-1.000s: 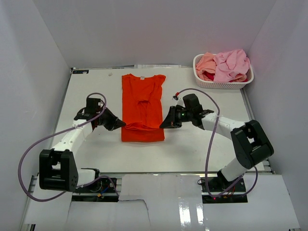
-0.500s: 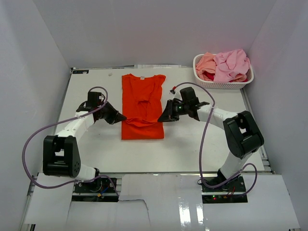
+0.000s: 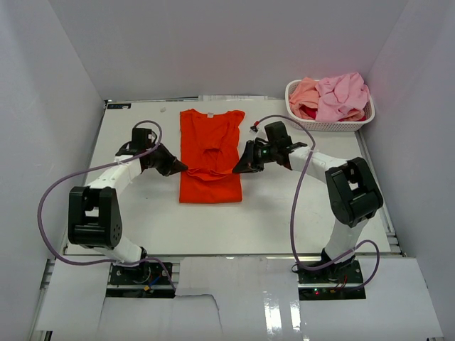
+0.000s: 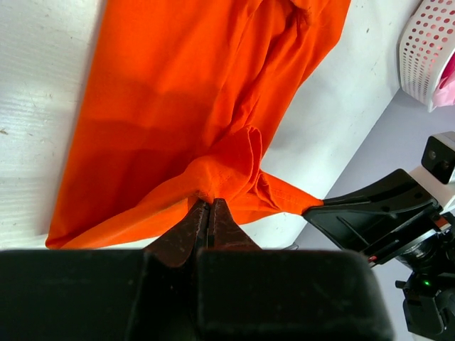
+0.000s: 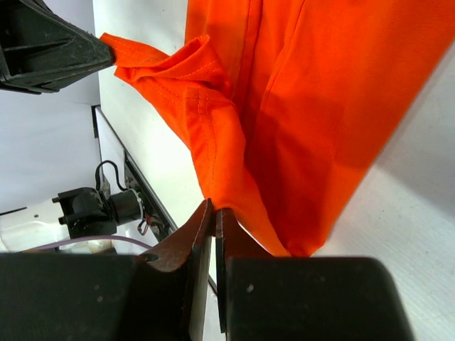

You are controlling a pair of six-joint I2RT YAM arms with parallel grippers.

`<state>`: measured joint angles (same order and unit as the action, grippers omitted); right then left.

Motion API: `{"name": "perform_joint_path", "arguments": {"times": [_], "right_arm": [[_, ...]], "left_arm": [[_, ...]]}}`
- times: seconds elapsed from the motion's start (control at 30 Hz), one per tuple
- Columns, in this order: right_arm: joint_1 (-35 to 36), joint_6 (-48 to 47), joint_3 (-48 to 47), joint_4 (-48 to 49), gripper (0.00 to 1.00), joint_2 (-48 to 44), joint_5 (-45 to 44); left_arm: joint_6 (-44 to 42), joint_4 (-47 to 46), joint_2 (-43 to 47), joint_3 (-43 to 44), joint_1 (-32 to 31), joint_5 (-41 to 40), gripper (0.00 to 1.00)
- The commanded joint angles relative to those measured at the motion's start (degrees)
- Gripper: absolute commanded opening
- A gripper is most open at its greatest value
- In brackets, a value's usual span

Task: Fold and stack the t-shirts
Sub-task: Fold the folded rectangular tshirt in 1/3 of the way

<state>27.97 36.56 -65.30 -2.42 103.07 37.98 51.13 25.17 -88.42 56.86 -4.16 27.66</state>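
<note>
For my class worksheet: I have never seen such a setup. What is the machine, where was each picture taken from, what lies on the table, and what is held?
Two white robot arms are bolted at the near edge of a white table, each ending in a two-finger gripper. The wide picture looks down from above and behind them; the two close-ups come from cameras on the wrists, each showing its own black fingers. An orange t-shirt lies on the table, sides folded in. The left gripper and right gripper are each shut on its near hem, holding it raised. In the far right corner stands a white basket of pink and peach shirts.
</note>
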Motion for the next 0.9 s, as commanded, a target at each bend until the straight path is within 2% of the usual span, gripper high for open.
{"name": "perform_joint_path", "arguments": {"times": [0.0, 0.87], "right_arm": [[-1.0, -1.7, -3.9, -1.3, 0.08, 0.9, 1.3], [-3.2, -2.9, -12.6, -3.7, 0.08, 8.6, 2.2]], "left_arm": [[-1.1, -1.2, 0.0, 2.6, 0.7, 0.6, 0.0], [-2.9, -1.4, -9.4, 11.6, 2.1, 1.0, 0.0]]}}
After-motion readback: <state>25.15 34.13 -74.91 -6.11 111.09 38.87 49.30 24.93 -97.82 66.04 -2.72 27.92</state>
